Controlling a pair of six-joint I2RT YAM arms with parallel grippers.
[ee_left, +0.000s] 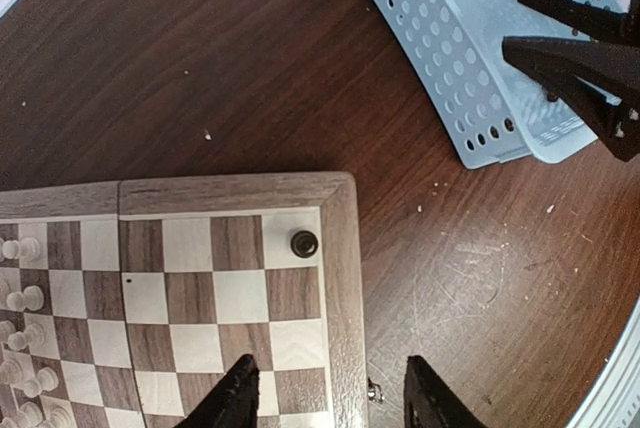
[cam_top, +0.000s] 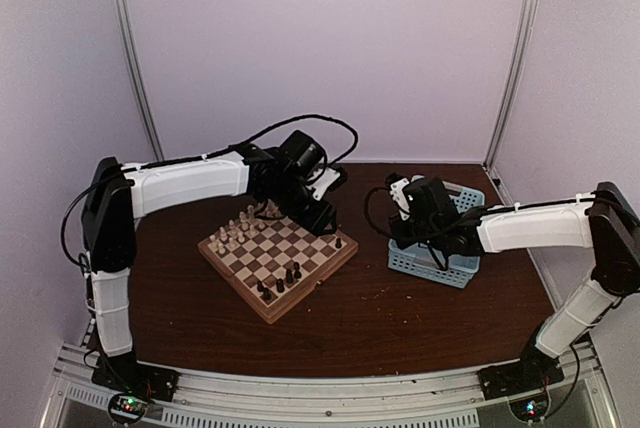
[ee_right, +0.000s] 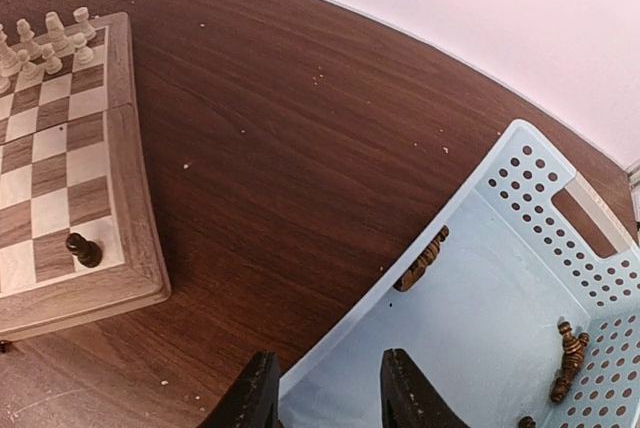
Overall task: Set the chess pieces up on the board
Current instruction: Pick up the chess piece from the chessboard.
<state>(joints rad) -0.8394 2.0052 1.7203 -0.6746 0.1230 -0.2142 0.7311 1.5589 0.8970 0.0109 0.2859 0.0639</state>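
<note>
Brown tabletop [cam_top: 370, 298] separates board [cam_top: 280, 248] edge from basket [cam_top: 430, 270] rim; left gripper [ee_left: 330, 368] and right gripper [ee_right: 328, 358] both hang released.

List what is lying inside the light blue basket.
In the basket, two dark chess pieces lie on their sides, one by each wall; a third shows partly at the picture's bottom edge. The floor under the right gripper is in view.
</note>
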